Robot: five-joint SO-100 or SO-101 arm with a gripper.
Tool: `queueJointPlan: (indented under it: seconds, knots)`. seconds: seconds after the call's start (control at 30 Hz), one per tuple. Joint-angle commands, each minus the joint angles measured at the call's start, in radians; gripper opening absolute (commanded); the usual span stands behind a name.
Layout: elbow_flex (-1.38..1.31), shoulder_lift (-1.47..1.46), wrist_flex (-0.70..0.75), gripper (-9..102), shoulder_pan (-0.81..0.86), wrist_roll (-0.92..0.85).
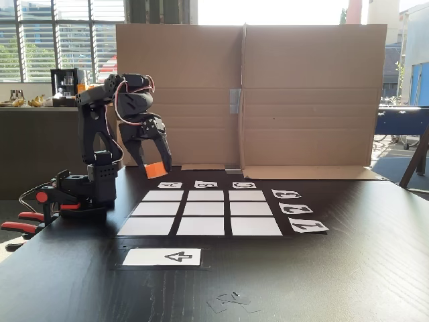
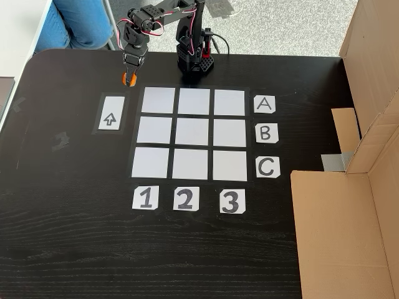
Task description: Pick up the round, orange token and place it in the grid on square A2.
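Observation:
The orange token (image 1: 157, 170) (image 2: 129, 80) is pinched at the tip of my black gripper (image 1: 156, 172) (image 2: 129, 77), which is shut on it and holds it above the table. In the top-down fixed view the gripper hangs just beyond the grid's (image 2: 174, 132) corner nearest the arm, between the arrow card and cell A1. Square A2 (image 2: 194, 101) (image 1: 155, 208) is the middle cell of the row labelled A, and it lies bare. In the low fixed view the token hovers nearer the camera than the A label (image 1: 170, 184).
A white card with a black arrow (image 1: 163, 257) (image 2: 110, 119) lies beside the grid. A folded cardboard wall (image 1: 268, 94) (image 2: 349, 218) stands past the column 3 side. Red-handled clamps (image 1: 30, 215) hold the arm's base. A person's blue-trousered legs (image 2: 78, 22) are at the table's far edge.

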Motion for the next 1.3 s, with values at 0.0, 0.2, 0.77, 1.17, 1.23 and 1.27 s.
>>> queueJointPlan:
  seconds: [0.0,0.2,0.77,1.17,1.23,1.27]
  knots:
    - [0.031,0.095,0.015,-1,-0.043,-0.048]
    - [0.141,0.193,0.021,-1,-0.117,-0.150]
    - [0.405,0.393,0.031,-1,-0.345,-0.477]
    - [0.670,0.474,0.025,-1,-0.463,-0.667]
    - [0.713,0.486,0.025,-1,-0.494,-0.683]
    - [0.727,0.489,0.023,-1,-0.512,-0.683]
